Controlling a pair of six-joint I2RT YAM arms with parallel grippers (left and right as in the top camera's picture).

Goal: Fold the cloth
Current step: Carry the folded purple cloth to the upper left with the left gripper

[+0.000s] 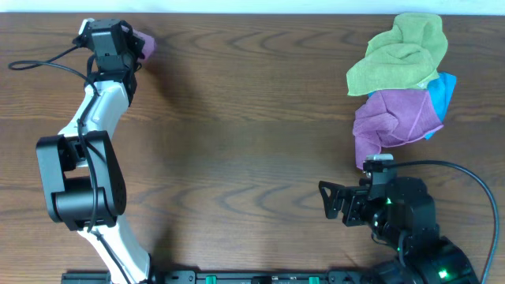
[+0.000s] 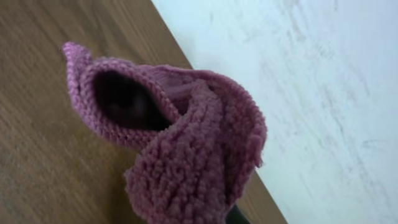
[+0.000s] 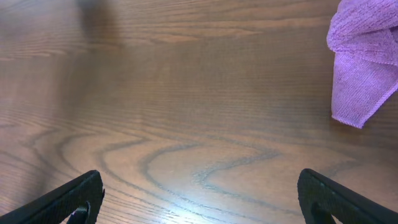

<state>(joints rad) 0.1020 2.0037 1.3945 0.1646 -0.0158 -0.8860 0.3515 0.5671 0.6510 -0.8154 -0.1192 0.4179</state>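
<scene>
A bunched mauve-pink terry cloth (image 2: 186, 155) is held clamped in the left gripper (image 1: 136, 46) at the brown wooden table's (image 1: 237, 118) far-left edge; the right gripper (image 1: 330, 201) is seen spread and empty near a crumpled purple cloth (image 1: 394, 122)

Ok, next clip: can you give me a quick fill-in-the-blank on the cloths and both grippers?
1. The left gripper is ___ on the pink cloth near the far edge of the table.
2. The pile on the right holds ___ cloths: the green cloth, the purple cloth and the blue cloth.
3. The right gripper hangs ___ over bare wood, holding nothing.

Missing words: shut; three; open.
</scene>
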